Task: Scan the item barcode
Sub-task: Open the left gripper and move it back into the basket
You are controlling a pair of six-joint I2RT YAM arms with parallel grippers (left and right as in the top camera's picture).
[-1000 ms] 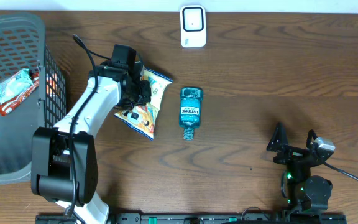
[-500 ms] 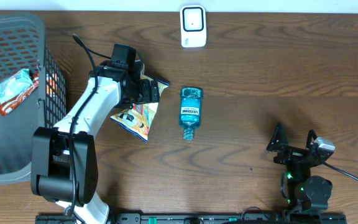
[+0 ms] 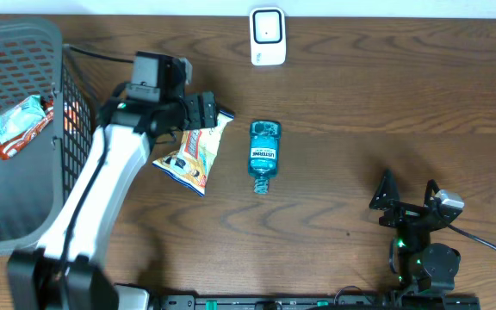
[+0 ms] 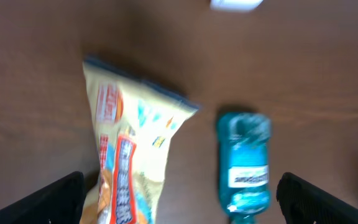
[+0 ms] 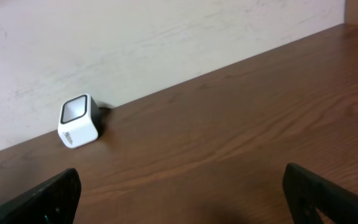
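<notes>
A yellow snack bag (image 3: 192,153) (image 4: 126,155) lies flat on the wooden table, left of a blue mouthwash bottle (image 3: 264,155) (image 4: 244,162) lying on its side. My left gripper (image 3: 205,110) (image 4: 179,202) hovers open above the bag's upper end, holding nothing; both dark fingertips (image 4: 61,199) frame the bag and bottle in the left wrist view. The white barcode scanner (image 3: 267,36) (image 5: 78,120) stands at the table's far edge. My right gripper (image 3: 407,194) (image 5: 182,193) rests open near the front right, nothing between its fingers.
A grey mesh basket (image 3: 24,34) at the far left holds a few packaged items (image 3: 20,125). A light wall runs behind the scanner in the right wrist view.
The left gripper opened and let go of the snack bag, then rose and drew back a little. The bag settled on the table. The right arm has not moved.
</notes>
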